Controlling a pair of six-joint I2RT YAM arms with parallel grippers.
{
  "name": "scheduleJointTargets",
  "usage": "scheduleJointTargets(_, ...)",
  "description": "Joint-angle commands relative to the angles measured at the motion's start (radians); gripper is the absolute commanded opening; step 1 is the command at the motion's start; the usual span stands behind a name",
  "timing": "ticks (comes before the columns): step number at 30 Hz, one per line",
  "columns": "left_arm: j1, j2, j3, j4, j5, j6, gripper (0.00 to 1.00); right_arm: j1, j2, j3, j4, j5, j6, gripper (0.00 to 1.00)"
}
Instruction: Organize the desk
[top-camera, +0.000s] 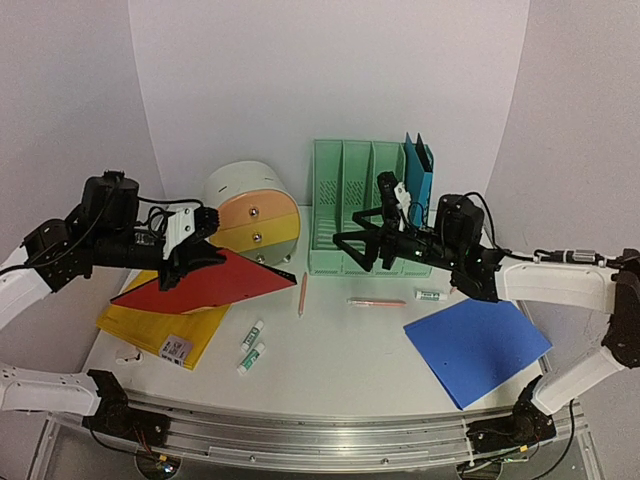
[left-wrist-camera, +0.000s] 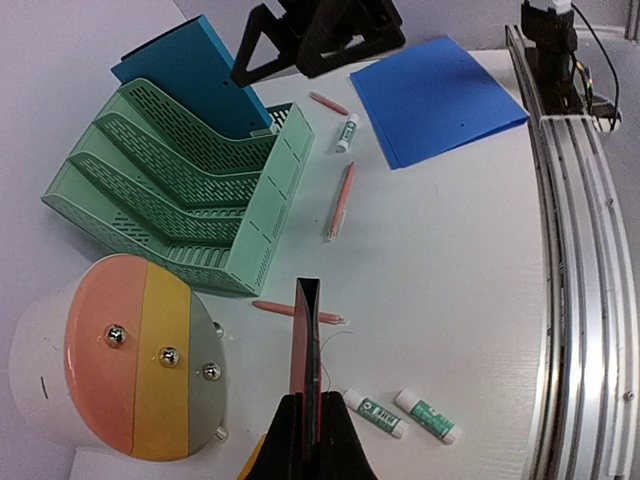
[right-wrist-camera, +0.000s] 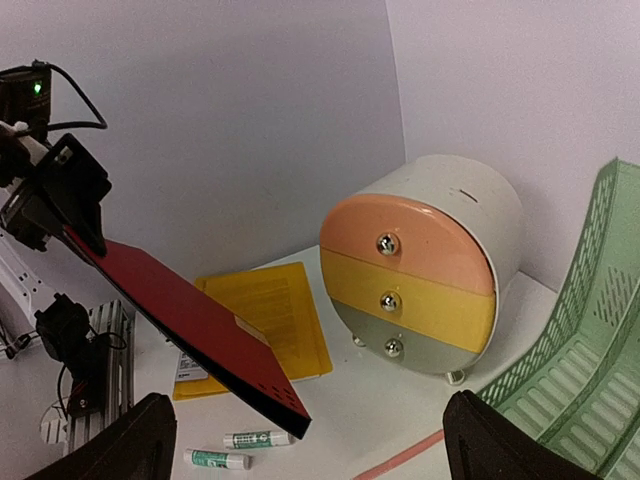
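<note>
**Desk stock: red folder aloft**

Left gripper (left-wrist-camera: 305, 415) was clamped tight on a flat red plastic folder (top-camera: 215, 280), tilted above the white desk (top-camera: 340, 350) and hiding part of a flat yellow folder (top-camera: 150, 328). Right gripper (top-camera: 365, 235) was spread wide, empty, masking the mint-green slotted rack (top-camera: 345, 205) front. Bare desk lay centre-front, beside the silver metal rail (top-camera: 330, 435).

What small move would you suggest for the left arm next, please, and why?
Probably carry the red folder right, toward the rack. The left claw is shut on it, held above the yellow folder; the rack's left slots look empty, with a blue folder at its right end.
</note>
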Motion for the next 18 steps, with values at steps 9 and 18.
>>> scheduleJointTargets(9, 0.014, 0.147, 0.406, -0.014, 0.195, -0.33, 0.0, -0.008, 0.058, -0.203, 0.392, -0.12, 0.219, 0.98)
scheduleJointTargets(18, 0.022, 0.257, 0.609, 0.038, 0.399, -0.549, 0.0, 0.037, 0.19, -0.132, 0.731, -0.159, 0.244, 0.98)
